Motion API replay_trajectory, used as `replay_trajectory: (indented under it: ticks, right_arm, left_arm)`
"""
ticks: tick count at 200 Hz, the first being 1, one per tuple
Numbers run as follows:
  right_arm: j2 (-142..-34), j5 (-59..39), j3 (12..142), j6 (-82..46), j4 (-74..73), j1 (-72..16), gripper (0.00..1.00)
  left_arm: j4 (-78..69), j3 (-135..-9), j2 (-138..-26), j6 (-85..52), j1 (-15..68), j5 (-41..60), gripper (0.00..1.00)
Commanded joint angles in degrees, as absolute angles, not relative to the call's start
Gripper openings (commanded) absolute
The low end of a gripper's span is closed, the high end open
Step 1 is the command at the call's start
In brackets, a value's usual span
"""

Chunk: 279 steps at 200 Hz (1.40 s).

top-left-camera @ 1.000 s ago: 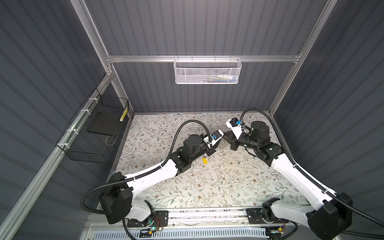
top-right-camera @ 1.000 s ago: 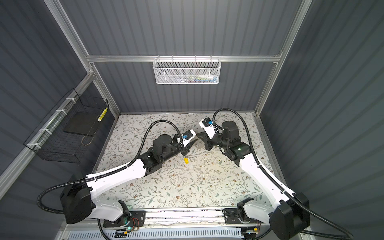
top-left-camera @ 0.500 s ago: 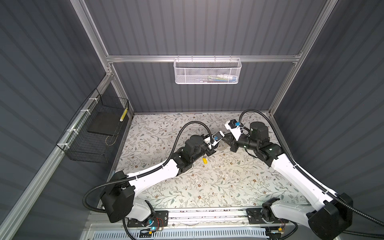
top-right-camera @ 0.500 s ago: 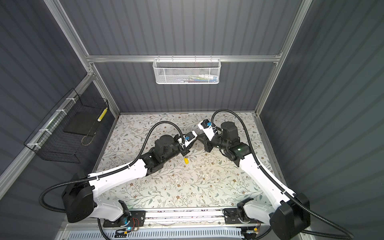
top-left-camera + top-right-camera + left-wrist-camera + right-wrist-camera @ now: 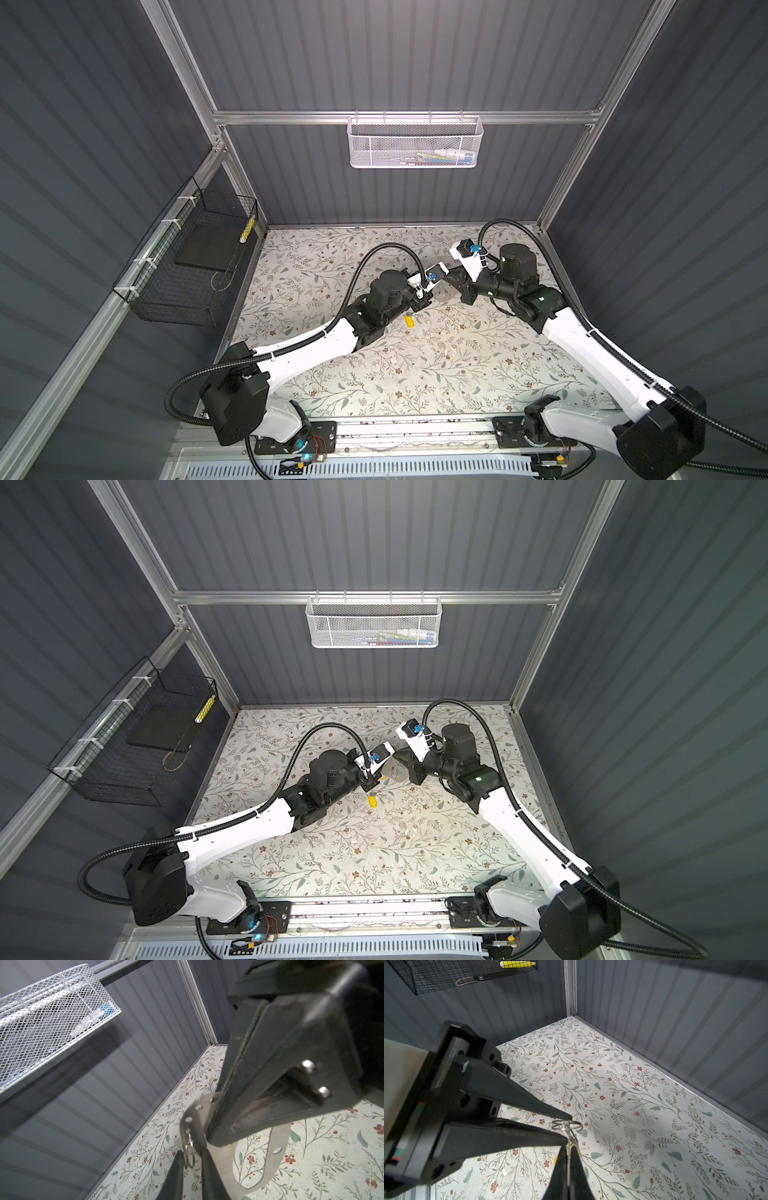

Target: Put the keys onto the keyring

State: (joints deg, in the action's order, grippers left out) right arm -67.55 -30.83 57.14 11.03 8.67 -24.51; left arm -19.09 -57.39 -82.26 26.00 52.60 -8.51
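The keyring (image 5: 270, 1159), a flat silvery-grey oval loop pierced with small holes, hangs tilted above the worktop; one yellow key (image 5: 409, 322) lies flat at its 7 o'clock.

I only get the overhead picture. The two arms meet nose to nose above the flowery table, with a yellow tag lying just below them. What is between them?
Observer: The left wrist camera shows it. The right gripper is clamped shut on the keyring, a flat silvery oval loop with small holes along its rim.
Visitor: And the other arm?
Observer: In the right wrist view, the left gripper has a finger on either side of a small wire ring. I cannot tell whether they squeeze it.
Visitor: Is that ring loose?
Observer: It seems not. In the left wrist view it appears to hang from one of the keyring's rim holes.
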Motion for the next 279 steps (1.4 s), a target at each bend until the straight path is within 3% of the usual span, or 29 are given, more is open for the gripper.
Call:
replay_trajectory:
  ticks: [1,58,132,279]
  right_arm:
    - [-66.8,-34.6,59.3,11.8,9.8,-25.4,0.00]
    - [-67.7,-35.0,59.9,12.0,10.7,-25.4,0.00]
    - [-69.3,-36.3,62.0,10.2,12.2,-25.2,0.00]
    - [-73.8,-46.5,65.1,4.1,15.0,-22.6,0.00]
  left_arm:
    - [-19.8,-57.8,-80.6,27.3,53.0,-9.7,0.16]
    - [-20.9,-56.9,-79.6,27.5,53.0,-9.8,0.12]
    - [-21.3,-55.5,-79.0,29.1,53.2,-9.2,0.00]
    - [-29.9,-48.7,-76.0,35.3,54.2,-5.8,0.00]
